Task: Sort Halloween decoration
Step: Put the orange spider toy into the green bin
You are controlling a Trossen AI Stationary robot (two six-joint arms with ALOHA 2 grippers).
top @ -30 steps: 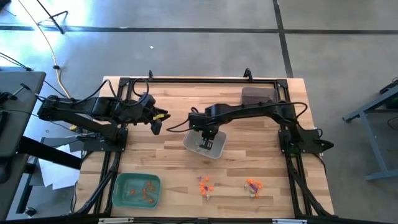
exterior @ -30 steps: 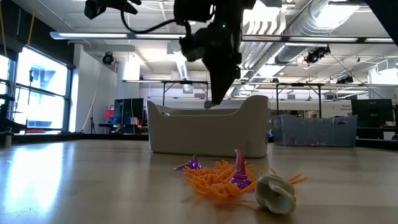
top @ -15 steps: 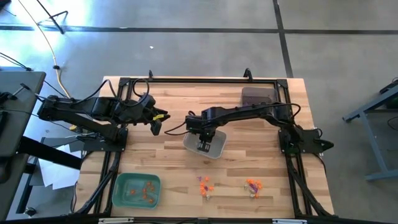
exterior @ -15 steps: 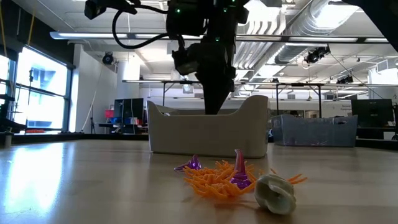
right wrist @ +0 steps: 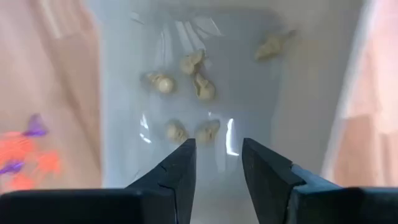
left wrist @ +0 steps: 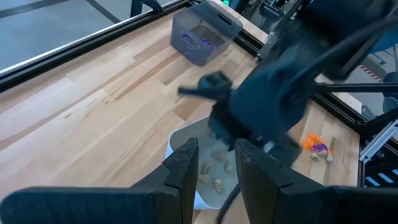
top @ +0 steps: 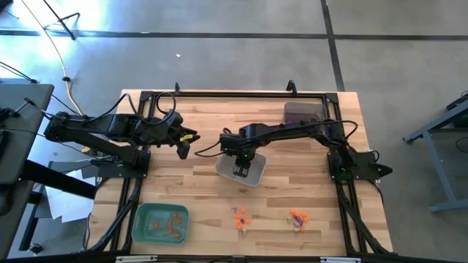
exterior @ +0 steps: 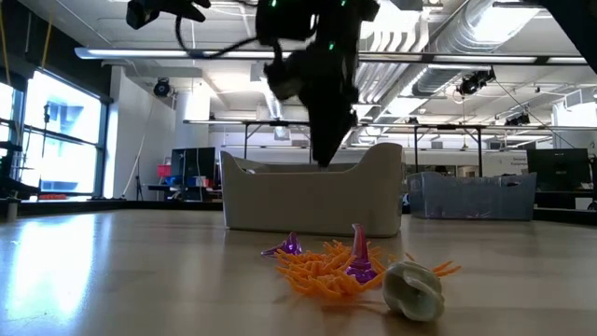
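Right gripper above grey tray, fingers apart, empty; pale trinkets inside. Left gripper beside tray, fingers apart.

Three trays, two trinket heaps, six pale trinkets inside one.

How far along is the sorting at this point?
Done: orange pieces lie in the green tray, pale ones in the grey tray, purple ones in the dark tray. In hand: the right gripper hangs empty over the grey tray. Left: two mixed piles on the table.
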